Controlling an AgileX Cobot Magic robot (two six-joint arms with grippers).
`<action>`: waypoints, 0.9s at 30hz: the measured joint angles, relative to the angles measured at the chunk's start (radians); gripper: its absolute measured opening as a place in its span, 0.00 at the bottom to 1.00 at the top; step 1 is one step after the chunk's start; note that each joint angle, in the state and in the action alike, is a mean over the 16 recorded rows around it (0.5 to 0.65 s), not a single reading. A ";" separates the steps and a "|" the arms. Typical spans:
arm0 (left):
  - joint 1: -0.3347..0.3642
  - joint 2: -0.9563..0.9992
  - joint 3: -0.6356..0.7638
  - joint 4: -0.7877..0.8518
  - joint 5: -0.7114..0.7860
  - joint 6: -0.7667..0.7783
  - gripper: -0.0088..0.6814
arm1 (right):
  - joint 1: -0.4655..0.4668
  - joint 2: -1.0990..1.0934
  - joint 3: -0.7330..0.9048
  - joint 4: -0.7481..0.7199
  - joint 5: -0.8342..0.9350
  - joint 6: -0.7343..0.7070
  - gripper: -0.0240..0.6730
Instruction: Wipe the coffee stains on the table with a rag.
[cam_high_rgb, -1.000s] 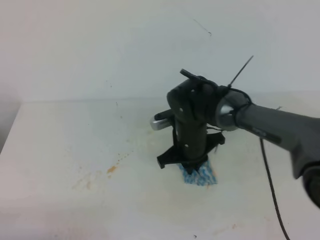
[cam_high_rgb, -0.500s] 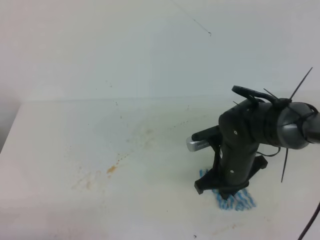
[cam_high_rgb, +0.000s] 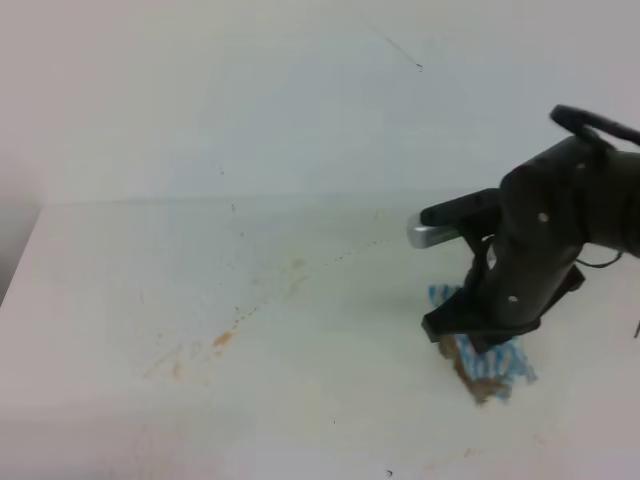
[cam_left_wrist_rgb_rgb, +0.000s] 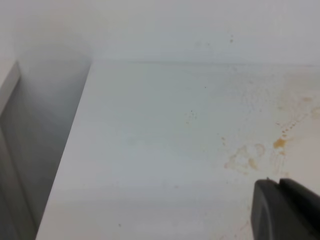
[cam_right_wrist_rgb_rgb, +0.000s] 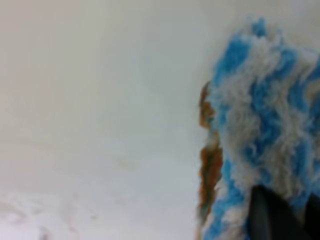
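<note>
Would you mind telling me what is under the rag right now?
The rag lies on the white table, pressed down by the right tool. Brown coffee shows along its edge; how far the stain reaches beneath is covered by the cloth.

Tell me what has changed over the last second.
The right gripper, shut on the rag, dragged it rightward across the table, then slightly back toward the wall. The rag now shows a brown soiled edge. The faint orange smears at centre-left stayed put, unwiped.

Bright, flat, washed-out light; soft, blurry focus.
</note>
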 joint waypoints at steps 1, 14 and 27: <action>0.000 0.000 0.000 0.000 0.000 0.000 0.01 | -0.007 -0.009 0.005 0.002 0.004 -0.004 0.09; 0.000 0.000 0.000 0.000 0.000 0.000 0.01 | -0.083 -0.035 0.083 0.041 0.035 -0.046 0.39; 0.000 -0.004 0.005 0.000 -0.002 0.000 0.01 | -0.094 -0.129 0.098 -0.061 0.042 0.038 0.79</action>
